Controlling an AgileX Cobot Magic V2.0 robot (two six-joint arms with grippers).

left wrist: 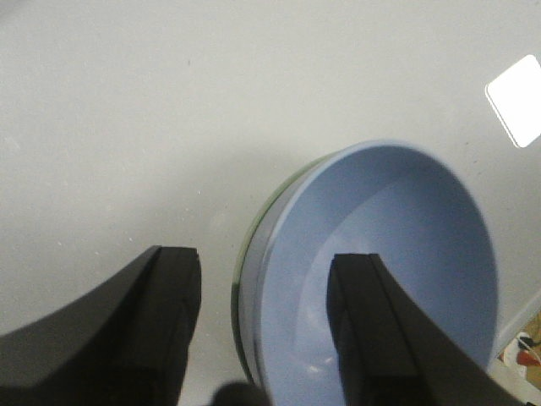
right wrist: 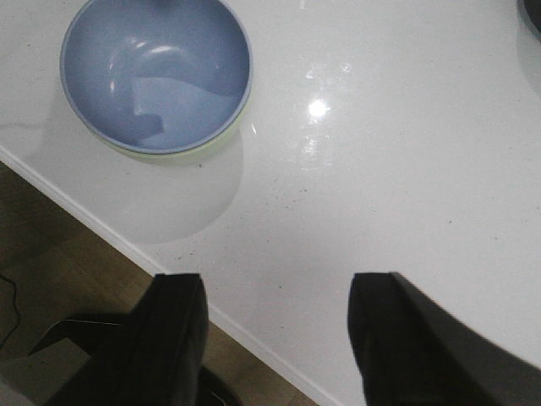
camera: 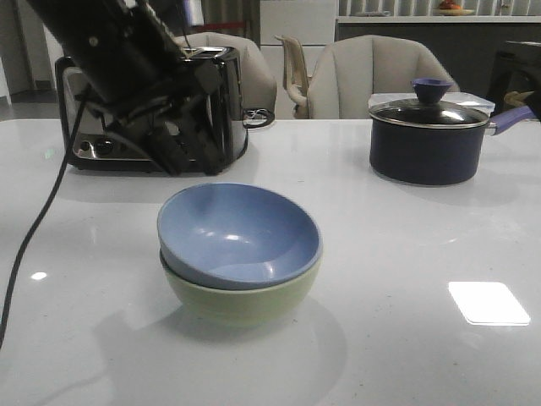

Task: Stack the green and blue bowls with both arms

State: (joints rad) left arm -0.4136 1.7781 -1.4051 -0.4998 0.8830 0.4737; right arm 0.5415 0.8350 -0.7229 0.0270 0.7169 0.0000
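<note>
Front view: we are seeing the blue bowl (camera: 239, 234) sitting nested inside the green bowl (camera: 241, 300), tilted a little so its rim is riding higher on one side. The stack is resting near the middle of the white table (camera: 406, 355). Behind it, at the back of the table, a toaster (camera: 215, 101) is standing on the left and a dark pot (camera: 431, 139) with a lid is standing on the right, well apart from the bowls. Our left arm (camera: 127, 68) is hanging in the upper left, in front of the toaster, above and behind the stack, touching neither bowl.

From the left wrist we are looking down on the left gripper (left wrist: 266, 313), its fingers spread and holding nothing, with the blue bowl (left wrist: 380, 271) lying below them and a thin edge of the green bowl (left wrist: 254, 233) showing at its side.

From the right wrist we are seeing the right gripper (right wrist: 275, 326) spread wide as well, empty, hovering over the table's edge, well apart from the stacked bowls (right wrist: 156, 76).
</note>
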